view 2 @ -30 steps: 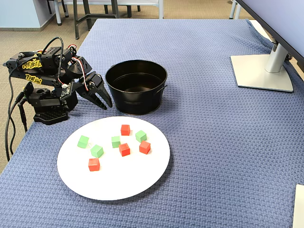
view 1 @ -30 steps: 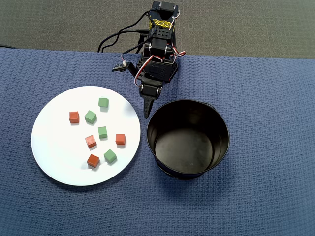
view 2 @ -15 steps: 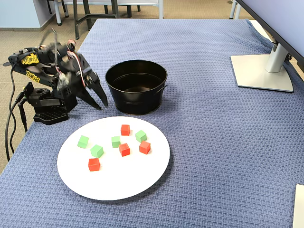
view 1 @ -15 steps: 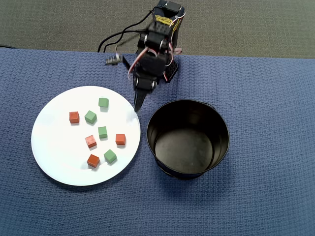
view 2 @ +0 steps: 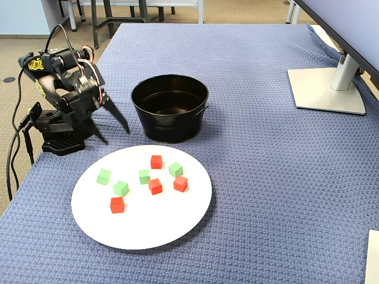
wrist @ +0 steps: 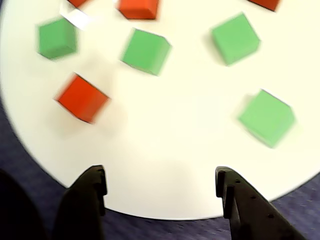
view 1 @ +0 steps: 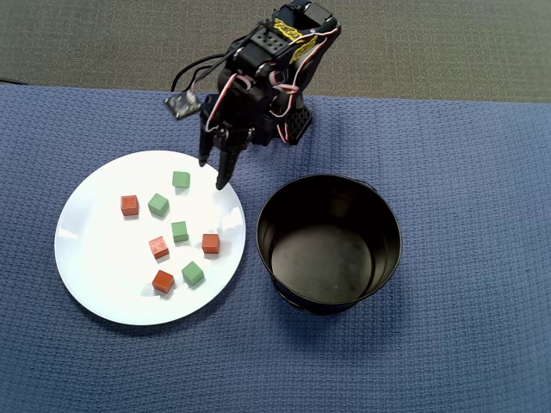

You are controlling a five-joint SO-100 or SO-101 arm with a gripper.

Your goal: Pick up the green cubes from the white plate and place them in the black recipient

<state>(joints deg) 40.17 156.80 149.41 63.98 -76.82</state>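
Note:
Several small green cubes lie on the white plate (view 1: 103, 249) among orange-red cubes of the same size. In the overhead view the green cubes (view 1: 181, 179) run down the plate's right half, from top to lower right. My gripper (view 1: 213, 172) is open and empty, hovering over the plate's edge nearest the arm, just right of the topmost green cube. In the wrist view the gripper (wrist: 161, 180) frames bare plate (wrist: 165, 150), with the nearest green cube (wrist: 266, 117) ahead on the right. The black recipient (view 1: 387, 215) stands empty to the right of the plate. The fixed view shows the gripper (view 2: 116, 136), plate (view 2: 148, 225) and recipient (view 2: 170, 127).
The orange-red cubes (view 1: 129, 205) are mixed in with the green ones. The arm's base (view 2: 59, 127) stands at the cloth's edge beside the plate. A monitor stand (view 2: 325, 89) sits at the far right of the fixed view. Blue cloth covers the table.

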